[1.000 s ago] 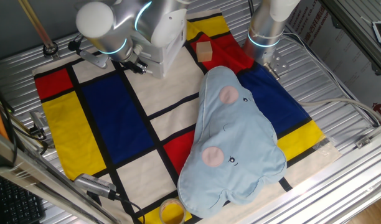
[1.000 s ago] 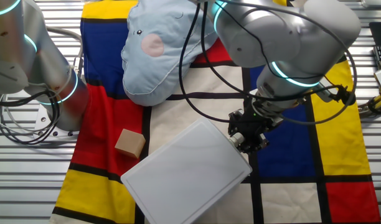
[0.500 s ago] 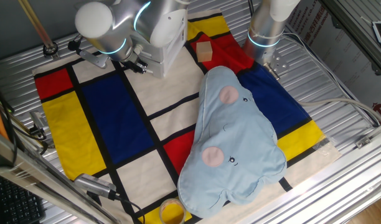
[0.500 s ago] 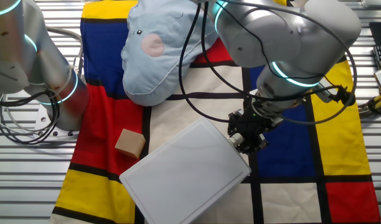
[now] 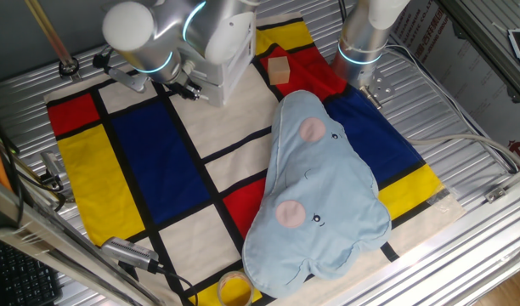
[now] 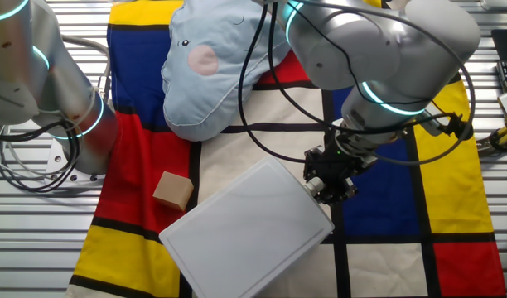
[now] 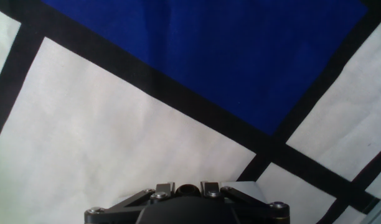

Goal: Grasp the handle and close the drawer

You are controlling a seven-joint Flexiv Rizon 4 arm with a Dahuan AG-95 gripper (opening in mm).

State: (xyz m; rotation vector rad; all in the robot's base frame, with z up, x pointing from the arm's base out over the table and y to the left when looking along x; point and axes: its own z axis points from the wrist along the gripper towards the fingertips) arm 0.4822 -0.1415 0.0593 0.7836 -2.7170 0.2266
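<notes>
Hand (image 5: 189, 87) against white cabinet (image 5: 228, 53), tan cube (image 5: 279, 70) beside, blue cushion (image 5: 315, 197) on checked cloth (image 5: 149, 170).

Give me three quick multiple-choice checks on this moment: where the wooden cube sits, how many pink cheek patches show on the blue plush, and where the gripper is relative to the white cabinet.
1. The wooden cube lies on which part of the cloth?
A. a red patch next to the white cabinet
B. a blue patch by the plush
C. a yellow patch at the far corner

2. How many pink patches show on the blue plush in the fixed view that shows its whole face?
A. none
B. two
C. four

3. Where is the gripper?
A. high above the plush
B. low at the front corner of the white cabinet
C. over the wooden cube

Answers: 1 A, the cube rests on red just left of the cabinet. 2 B, one upper and one lower patch are visible. 3 B, the wrist hangs low right at the cabinet's edge.
</notes>
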